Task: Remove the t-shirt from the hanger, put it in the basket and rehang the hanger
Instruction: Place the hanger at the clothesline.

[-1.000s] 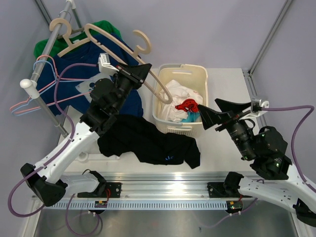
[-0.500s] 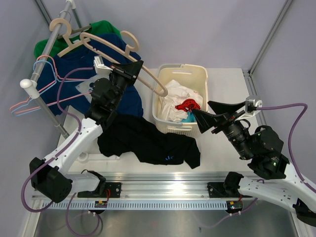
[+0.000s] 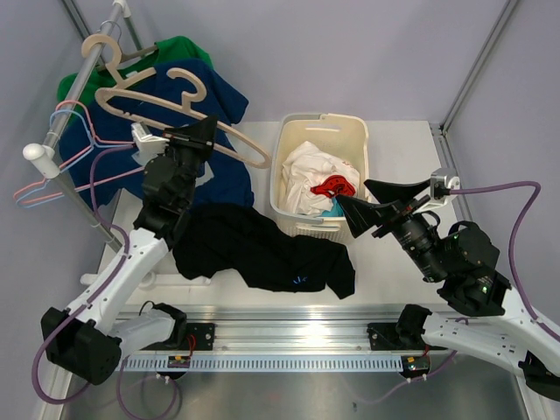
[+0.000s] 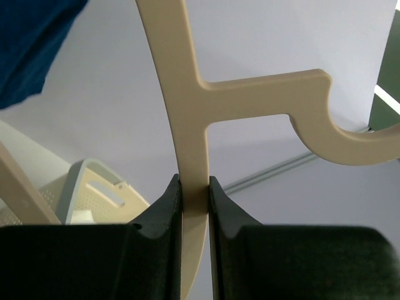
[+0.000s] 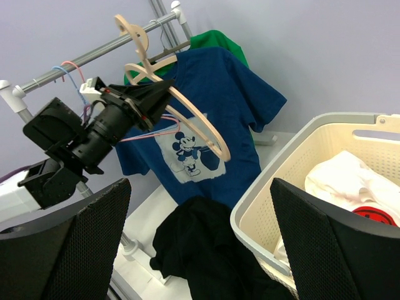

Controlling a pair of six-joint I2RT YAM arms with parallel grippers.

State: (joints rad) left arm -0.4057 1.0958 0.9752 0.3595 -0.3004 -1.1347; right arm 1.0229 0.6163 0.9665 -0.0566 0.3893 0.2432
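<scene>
My left gripper (image 3: 206, 131) is shut on a bare beige hanger (image 3: 131, 99), gripping its arm just below the hook. It holds the hanger in the air beside the clothes rail. In the left wrist view the hanger (image 4: 187, 125) runs straight up between the closed jaws of the left gripper (image 4: 194, 187). A black t-shirt (image 3: 262, 249) lies crumpled on the table, apart from the hanger. My right gripper (image 3: 352, 191) hovers open and empty over the basket's near edge. The right wrist view shows the t-shirt (image 5: 206, 244) below and the hanger (image 5: 194, 119) ahead.
A cream laundry basket (image 3: 319, 125) with white and red clothes stands at the back middle. The clothes rail (image 3: 74, 96) at the left carries a blue Mickey t-shirt (image 3: 223, 96), a green shirt (image 3: 179, 48), another beige hanger (image 3: 101, 44) and thin pink and blue wire hangers (image 3: 52, 122).
My left arm has swung the bare hanger leftward, away from the basket and toward the rail. My right gripper has shifted a little to the left and stays open.
</scene>
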